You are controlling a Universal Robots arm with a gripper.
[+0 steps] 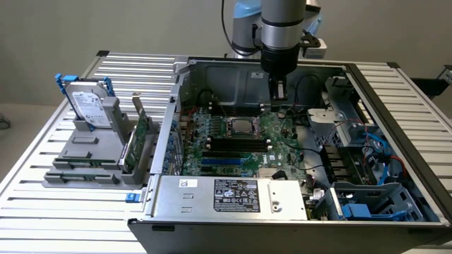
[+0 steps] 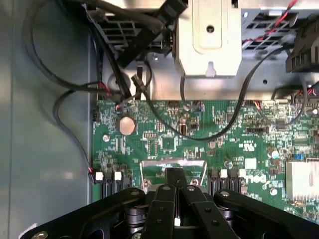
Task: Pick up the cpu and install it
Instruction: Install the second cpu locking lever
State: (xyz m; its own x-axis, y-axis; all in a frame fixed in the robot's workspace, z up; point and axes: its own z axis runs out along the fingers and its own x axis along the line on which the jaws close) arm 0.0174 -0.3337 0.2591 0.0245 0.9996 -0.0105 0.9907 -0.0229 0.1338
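The cpu point(image 1: 240, 126), a small pale silvery square, sits in the metal-framed socket point(image 1: 240, 127) of the green motherboard point(image 1: 282, 151); the gripper point(image 1: 278, 98) hangs above the board nearby, fingers closed, empty

A slatted metal table point(image 1: 63, 211) carries 1 open computer case point(image 1: 233, 211) (lid off) and a grey holder point(image 1: 92, 159).

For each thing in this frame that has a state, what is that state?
claw: shut, above the green motherboard, touching nothing visible
cpu: lying flat in the motherboard's socket
computer case: open, side panel off
hard drive: standing upright in the grey holder beside the case
expansion card: standing on edge in the same holder
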